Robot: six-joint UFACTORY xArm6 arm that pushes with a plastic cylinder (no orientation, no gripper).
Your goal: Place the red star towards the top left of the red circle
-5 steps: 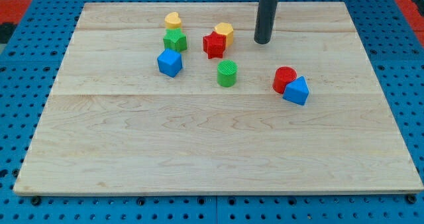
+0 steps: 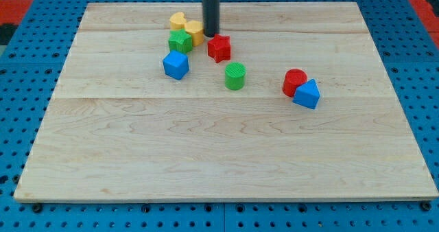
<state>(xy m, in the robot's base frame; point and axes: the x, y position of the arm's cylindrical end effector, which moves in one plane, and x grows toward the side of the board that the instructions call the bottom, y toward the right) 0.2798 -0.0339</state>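
1. Board (image 2: pixel 226 163): pale wood, lying on a blue pegboard (image 2: pixel 20 67); its near half holds no blocks.
2. Nearest blocks: blue wedge (image 2: pixel 306 94) and red circle (image 2: pixel 295 82) at the view's right; the two touch, wedge to the circle's lower right.
3. Green cylinder (image 2: pixel 235 75) stands alone near mid-board, to the left of the red circle, apart from it.
4. Blue cube (image 2: pixel 175 65) to the view's left of the cylinder; just below the green block, gap too small to judge.
5. Red star (image 2: pixel 219 48): above and slightly left of the green cylinder; well apart from the red circle, on its upper-left side (star sits higher in the view and far to the left).
6. Green block (image 2: pixel 180 41) (shape unclear, maybe a star) above the blue cube; touching or nearly touching the yellow blocks.
7. Yellow block (image 2: pixel 195 31) right of the green one, just beside the rod; a second yellow block (image 2: pixel 178 20) behind it, heart-like, farthest from the camera.
8. My tip (image 2: pixel 210 34): dark rod comes down from the view's top; its end sits between the nearer yellow block and the red star, at the star's upper left, touching or just beside both; no gripper on this arm, so no open-or-closed state to tell.
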